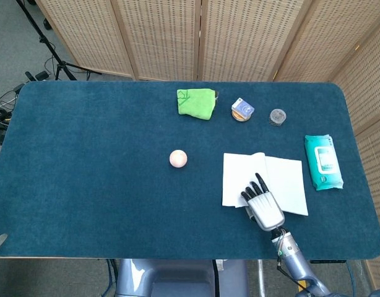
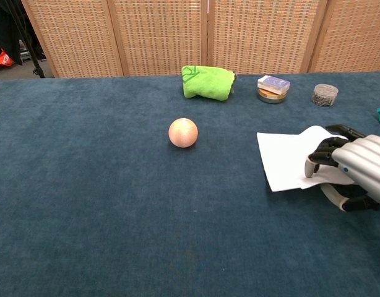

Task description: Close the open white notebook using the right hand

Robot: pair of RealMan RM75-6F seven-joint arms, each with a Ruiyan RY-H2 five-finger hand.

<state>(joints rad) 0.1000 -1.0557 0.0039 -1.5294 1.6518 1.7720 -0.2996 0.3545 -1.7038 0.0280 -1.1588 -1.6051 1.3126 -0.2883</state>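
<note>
The white notebook (image 1: 236,176) lies open on the blue table, right of centre and close to the near edge. My right hand (image 1: 263,204) is at its near edge by the spine. In the chest view the right hand (image 2: 354,170) has its fingers curled over the left page and the thumb under it. It pinches that page of the notebook (image 2: 283,161), and the page's near right part is raised and bowed off the table. The right page is mostly hidden behind the hand in the chest view. My left hand shows in neither view.
A pink ball (image 1: 178,158) sits left of the notebook. At the back are a green cloth (image 1: 197,102), a small tin with a blue box (image 1: 242,110) and a clear jar (image 1: 277,116). A teal wipes pack (image 1: 323,161) lies right of the notebook.
</note>
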